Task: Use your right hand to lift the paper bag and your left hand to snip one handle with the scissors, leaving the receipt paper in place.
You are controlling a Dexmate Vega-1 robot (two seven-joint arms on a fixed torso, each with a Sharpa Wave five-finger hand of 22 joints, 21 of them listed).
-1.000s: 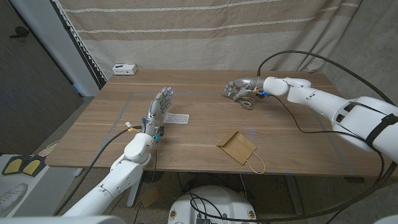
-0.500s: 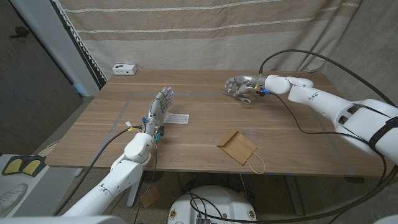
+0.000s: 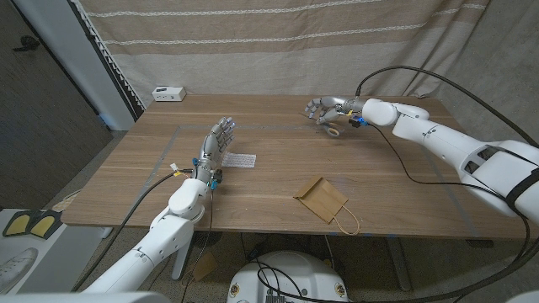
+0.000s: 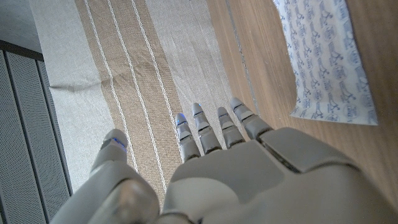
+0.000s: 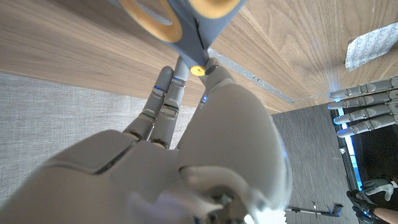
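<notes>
A: Where do things stand?

B: The right hand (image 3: 324, 110) is in the upper right of the head view, holding the scissors (image 3: 335, 129) just above the bench (image 3: 404, 198); the right wrist view shows its fingers at the pivot below the handle loops. The left hand (image 3: 217, 145), centre left, stands released, fingers apart, holding nothing.

A: And the bag?

B: The paper bag (image 3: 321, 198) lies flat at lower centre right, its handle (image 3: 348, 222) over the near edge. Whether anything is inside, I cannot tell. The receipt paper (image 3: 240, 160) lies just beside the left hand.

A: Risks?

B: The scissors are in the hand meant for lifting. Passing them across could drop them, and a careless left hand might brush the receipt paper.
</notes>
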